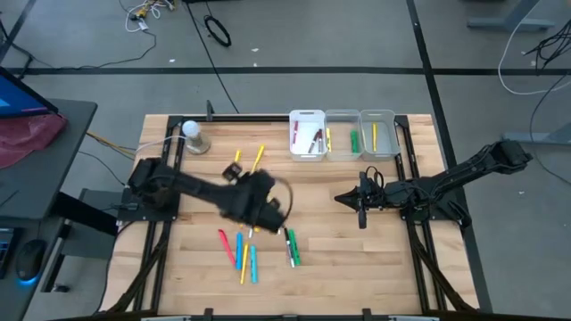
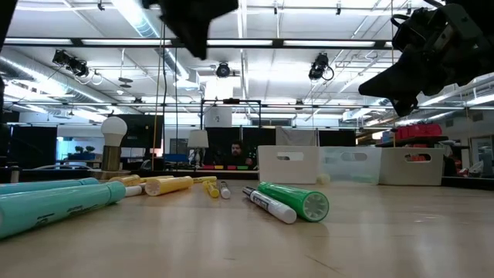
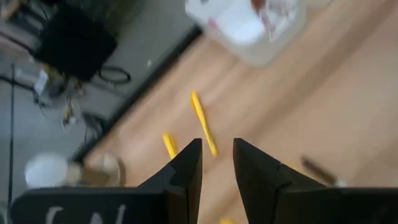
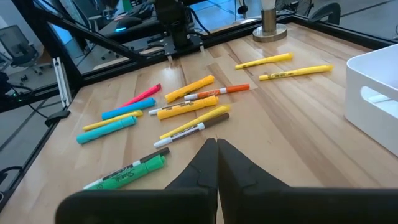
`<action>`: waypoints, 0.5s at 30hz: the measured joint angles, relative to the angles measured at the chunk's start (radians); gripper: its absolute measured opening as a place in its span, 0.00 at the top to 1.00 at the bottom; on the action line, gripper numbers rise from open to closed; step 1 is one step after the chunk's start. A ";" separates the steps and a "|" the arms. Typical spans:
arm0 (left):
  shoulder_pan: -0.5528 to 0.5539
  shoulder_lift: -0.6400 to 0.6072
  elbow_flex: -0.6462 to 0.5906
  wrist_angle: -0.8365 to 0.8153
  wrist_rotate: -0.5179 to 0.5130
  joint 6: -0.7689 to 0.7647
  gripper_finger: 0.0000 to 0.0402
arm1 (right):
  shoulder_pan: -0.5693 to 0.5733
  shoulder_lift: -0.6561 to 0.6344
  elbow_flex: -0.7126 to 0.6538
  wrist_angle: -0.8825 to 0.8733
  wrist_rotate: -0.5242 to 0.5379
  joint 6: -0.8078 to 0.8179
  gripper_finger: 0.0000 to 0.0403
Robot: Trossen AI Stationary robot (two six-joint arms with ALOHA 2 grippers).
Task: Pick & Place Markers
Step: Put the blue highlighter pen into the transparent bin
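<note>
- Three bins (image 1: 342, 135) sat side by side at table's (image 1: 321, 267) far edge, one or more markers inside each.
- Loose markers (image 1: 243, 252) lay scattered mid-table; two yellow ones (image 1: 258, 159) nearer bins.
- Left gripper (image 3: 217, 163) hovered above the pile, fingers narrowly apart, empty.
- Right gripper (image 4: 216, 158) closed, empty, waiting at the right.
- Lamp (image 1: 194, 135) stood at far-left corner.

1. Dark print runs along the green marker (image 4: 127, 173), but it is too small to make out.
2. The two yellow markers (image 4: 292, 66) near the white bin (image 4: 373, 99) also carry dark lettering, unreadable from here.
3. White marks show on the left gripper (image 3: 216, 163) body, cut off and illegible.
</note>
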 joint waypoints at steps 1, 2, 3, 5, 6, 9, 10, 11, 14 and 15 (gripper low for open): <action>-0.025 0.001 -0.005 -0.030 0.022 -0.047 0.76 | 0.000 0.000 0.000 0.000 0.000 0.000 1.00; -0.050 0.001 -0.014 -0.056 0.043 -0.083 0.76 | 0.000 0.000 0.000 0.000 0.000 0.000 1.00; -0.072 0.001 -0.023 -0.071 0.066 -0.109 0.76 | 0.000 0.000 0.000 0.001 0.000 0.000 1.00; -0.112 0.001 -0.048 -0.070 0.115 -0.125 0.76 | 0.000 0.000 0.000 0.001 0.000 0.000 1.00; -0.130 0.002 -0.058 -0.071 0.148 -0.126 0.76 | 0.000 0.000 0.000 0.002 0.000 0.000 1.00; -0.171 0.001 -0.101 -0.051 0.248 -0.153 0.76 | 0.000 0.000 0.000 0.002 0.000 0.000 1.00; -0.184 0.002 -0.119 -0.045 0.288 -0.187 0.76 | 0.000 0.000 0.000 0.002 0.000 0.000 1.00; -0.198 0.002 -0.137 -0.044 0.322 -0.230 0.76 | 0.000 0.000 0.000 0.002 0.000 0.000 1.00; -0.238 0.002 -0.199 -0.044 0.393 -0.366 0.76 | 0.000 0.000 0.000 0.002 0.000 0.000 1.00; -0.252 0.002 -0.223 -0.043 0.401 -0.424 0.76 | 0.000 0.000 0.000 0.002 0.000 0.000 1.00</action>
